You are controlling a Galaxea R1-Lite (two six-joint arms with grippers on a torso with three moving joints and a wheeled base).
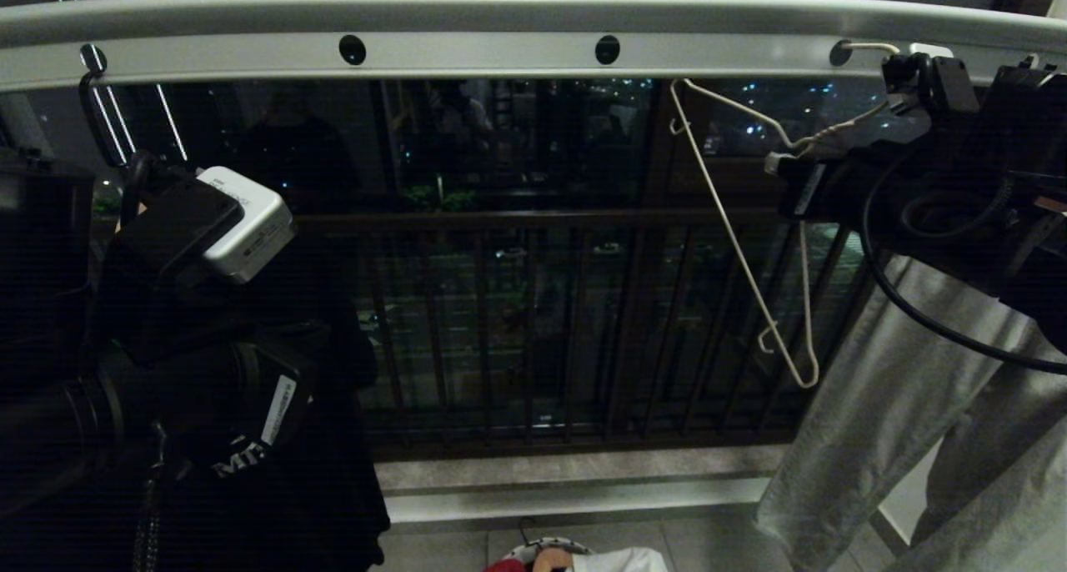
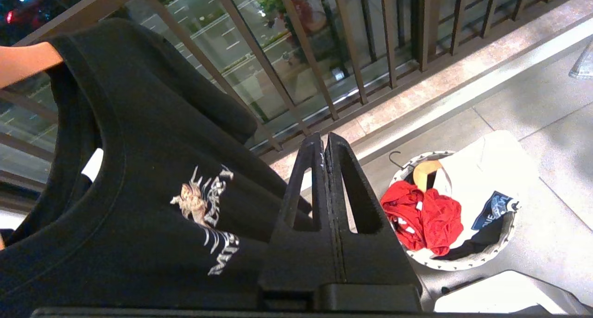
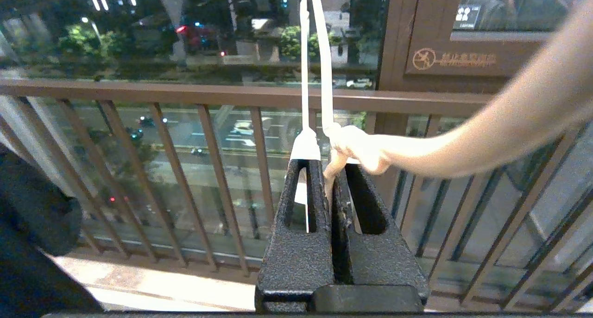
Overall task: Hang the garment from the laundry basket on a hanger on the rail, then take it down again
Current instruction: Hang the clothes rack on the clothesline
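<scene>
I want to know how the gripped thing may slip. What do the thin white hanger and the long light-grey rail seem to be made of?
The thin white hanger looks like coated or painted wire: very slim, with a twisted neck held in the shut right gripper. The long light-grey rail looks like matte metal, perhaps aluminium: smooth, with soft highlights and punched round holes.

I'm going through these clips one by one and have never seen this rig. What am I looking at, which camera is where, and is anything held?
It is a two-armed robot at a balcony drying rail. The wide picture comes from its head; the other two from cameras behind each gripper. The right gripper is shut on the neck of a white wire hanger, whose hook sits in a rail hole. The left gripper is shut and empty, beside a hanging black T-shirt. On the floor, a laundry basket holds the red T-shirt and a white one. Grey trousers hang at the right.
</scene>
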